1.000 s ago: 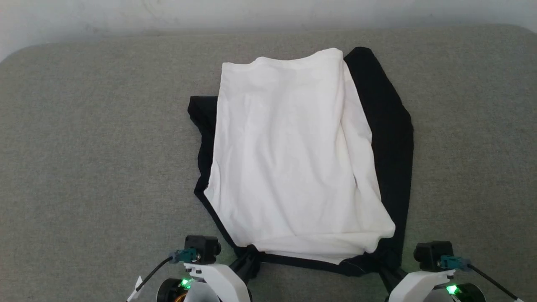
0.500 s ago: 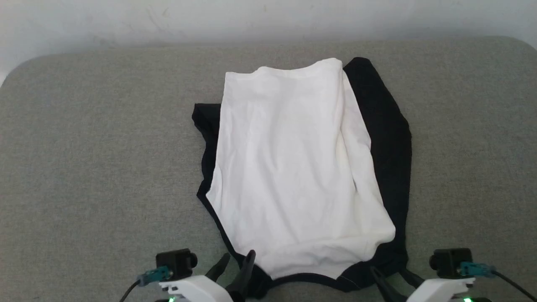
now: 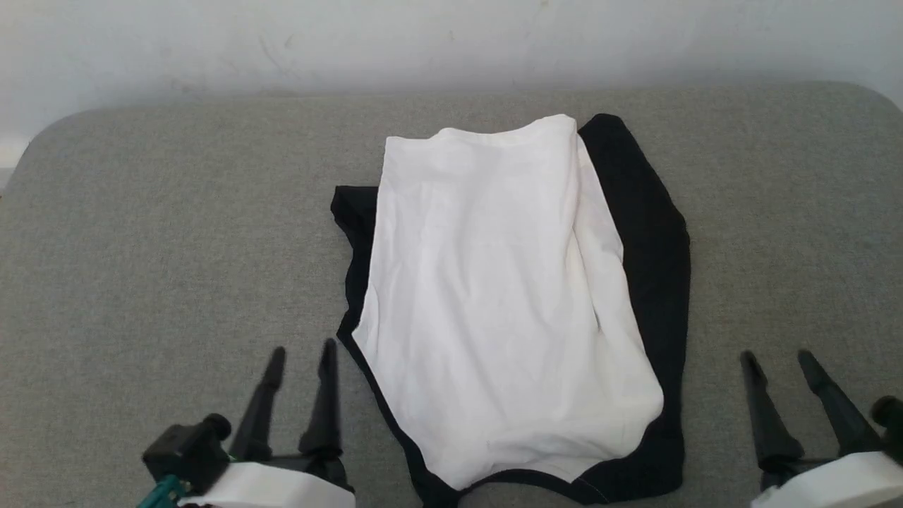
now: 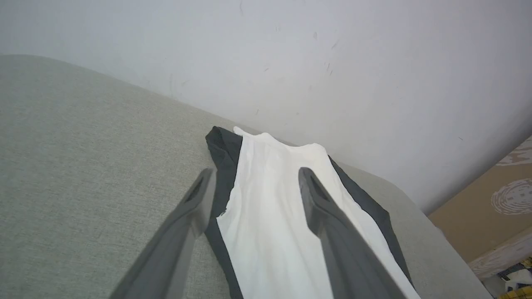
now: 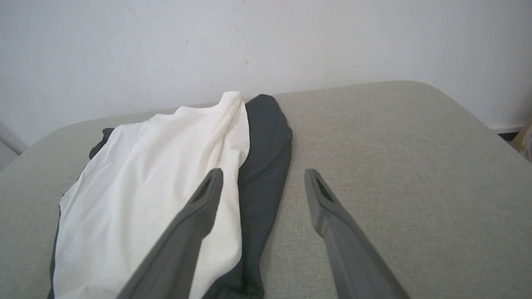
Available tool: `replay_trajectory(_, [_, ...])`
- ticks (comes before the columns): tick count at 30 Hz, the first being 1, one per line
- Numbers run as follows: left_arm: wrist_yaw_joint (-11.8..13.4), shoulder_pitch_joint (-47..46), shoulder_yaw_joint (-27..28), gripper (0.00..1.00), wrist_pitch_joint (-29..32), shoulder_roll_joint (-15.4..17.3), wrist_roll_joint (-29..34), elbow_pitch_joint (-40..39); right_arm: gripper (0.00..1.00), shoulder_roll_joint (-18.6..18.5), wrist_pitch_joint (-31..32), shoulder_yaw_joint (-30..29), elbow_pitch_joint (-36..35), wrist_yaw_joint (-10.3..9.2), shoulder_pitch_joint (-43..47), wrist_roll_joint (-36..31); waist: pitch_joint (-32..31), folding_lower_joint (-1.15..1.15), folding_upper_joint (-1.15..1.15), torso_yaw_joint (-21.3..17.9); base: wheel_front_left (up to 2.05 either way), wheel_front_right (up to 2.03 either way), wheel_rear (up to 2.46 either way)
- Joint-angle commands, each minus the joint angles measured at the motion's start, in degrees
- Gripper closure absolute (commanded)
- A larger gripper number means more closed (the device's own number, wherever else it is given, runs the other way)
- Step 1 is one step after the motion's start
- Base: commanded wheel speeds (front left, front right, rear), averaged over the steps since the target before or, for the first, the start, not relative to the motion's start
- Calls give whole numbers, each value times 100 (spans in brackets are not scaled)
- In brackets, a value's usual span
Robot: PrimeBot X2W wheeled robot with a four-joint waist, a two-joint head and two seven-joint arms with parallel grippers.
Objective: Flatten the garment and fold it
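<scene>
The garment [image 3: 494, 296] lies folded lengthwise in the middle of the grey cushioned surface [image 3: 155, 240], white body on top, black sleeves showing along its left and right edges and black trim at the near hem. It also appears in the left wrist view [image 4: 270, 224] and the right wrist view [image 5: 145, 187]. My left gripper [image 3: 302, 350] stands open just left of the near hem, apart from the cloth. My right gripper [image 3: 776, 358] is open to the right of the garment, holding nothing.
A pale wall [image 3: 451, 42] runs behind the surface's far edge. Bare grey surface stretches to both sides of the garment. In the left wrist view a brown cardboard box [image 4: 490, 207] stands beyond the surface's right end.
Both grippers have opened, let go of the garment's near hem corners and drawn outward to the sides. The hem has dropped flat. The camera has tilted, shifting the scene downward.
</scene>
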Motion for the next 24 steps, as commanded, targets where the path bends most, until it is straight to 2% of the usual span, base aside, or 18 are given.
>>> replay_trajectory(1, [-1, 0, 219, 0, -82, -50, 392, -24, 0, 14, -461, 247, -29, -3, -126, -454, -5, 0, 0, 5, 0, 0, 0])
replay_trajectory(3, [-21, 21, 551, 0, -92, -190, 908, -107, 0, 14, -1011, 316, 63, -3, -173, -836, -4, 0, 0, -1, 0, 0, 0])
replay_trajectory(6, [-186, 193, 965, 0, -95, -486, 1561, -223, 0, 14, -1738, 474, 294, -3, -208, -1270, -15, 0, 0, 11, 0, 0, 0])
replay_trajectory(7, [-186, 193, 965, 0, -95, -486, 1561, -223, 0, 14, -1738, 474, 294, -3, -208, -1270, -15, 0, 0, 11, 0, 0, 0])
replay_trajectory(10, [-364, 393, 1283, 0, -96, -851, 1921, -272, 0, 14, -2255, 558, 559, -3, -190, -1445, -29, 0, 0, 33, 0, 0, 0])
replay_trajectory(16, [-703, 595, 1643, 0, -96, -1207, 2340, -205, 0, 14, -2577, 563, 947, -3, -203, -1422, -3, 0, 0, 75, 0, 0, 0])
replay_trajectory(24, [-1080, 316, 1798, 0, -97, -1314, 2563, -11, 0, 14, -2683, 518, 1002, -3, -349, -1481, 180, 0, 0, 102, 0, 0, 0])
